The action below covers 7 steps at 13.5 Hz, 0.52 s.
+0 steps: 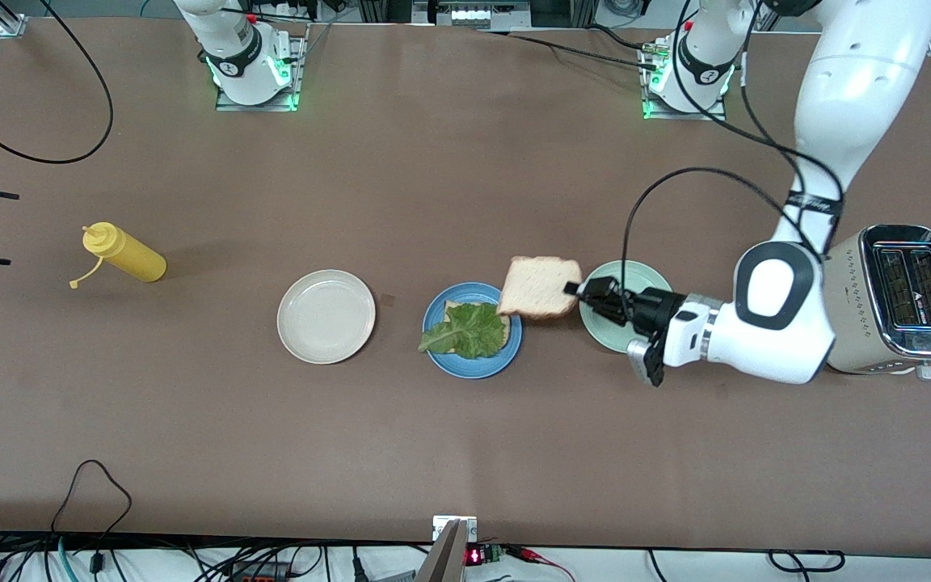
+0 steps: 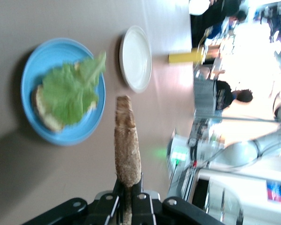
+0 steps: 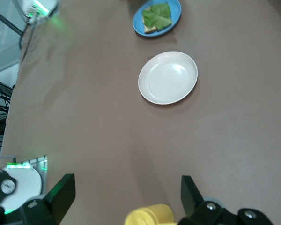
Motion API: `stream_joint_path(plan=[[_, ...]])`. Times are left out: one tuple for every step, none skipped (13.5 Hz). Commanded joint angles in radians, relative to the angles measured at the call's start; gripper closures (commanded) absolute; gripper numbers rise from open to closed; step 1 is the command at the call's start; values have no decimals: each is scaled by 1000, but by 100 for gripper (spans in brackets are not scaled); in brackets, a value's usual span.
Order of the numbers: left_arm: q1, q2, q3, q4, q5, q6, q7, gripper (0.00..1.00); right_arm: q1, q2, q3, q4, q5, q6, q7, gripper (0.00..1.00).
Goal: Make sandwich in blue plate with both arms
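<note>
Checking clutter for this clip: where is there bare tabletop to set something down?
Bare brown tabletop lies between the arm bases and the plates, and between the yellow squeeze bottle and the cream round plate. It is crowded around the round blue plate, mint-green plate and silver toaster.

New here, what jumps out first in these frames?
The left gripper holds a bread slice in the air over the edge of the blue plate, where a lettuce leaf already covers another slice. A chrome toaster stands at the left arm's end of the table. The right gripper waits open above the yellow squeeze bottle.
</note>
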Motion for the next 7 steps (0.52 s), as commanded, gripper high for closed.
stream_joint_path(plan=[[-61, 49, 6, 10, -154, 127, 87, 98, 258, -149, -201, -9, -36, 3, 179, 0], [-66, 76, 6, 10, -191, 145, 157, 98, 408, -189, -329, -10, -44, 35, 246, 0], [-81, 84, 7, -2, -198, 159, 197, 98, 564, -227, -459, -18, -62, 78, 333, 0], [-88, 84, 7, -19, -198, 176, 213, 98, 678, -249, -541, -21, -94, 89, 453, 0], [-97, 84, 7, -48, -199, 196, 231, 98, 737, -264, -559, -24, -142, 89, 584, 0], [-102, 96, 6, -60, -201, 199, 259, 98, 776, -271, -562, -25, -185, 92, 719, 0], [-108, 122, 6, -60, -213, 198, 293, 98, 811, -284, -585, -35, -202, 97, 818, 0]])
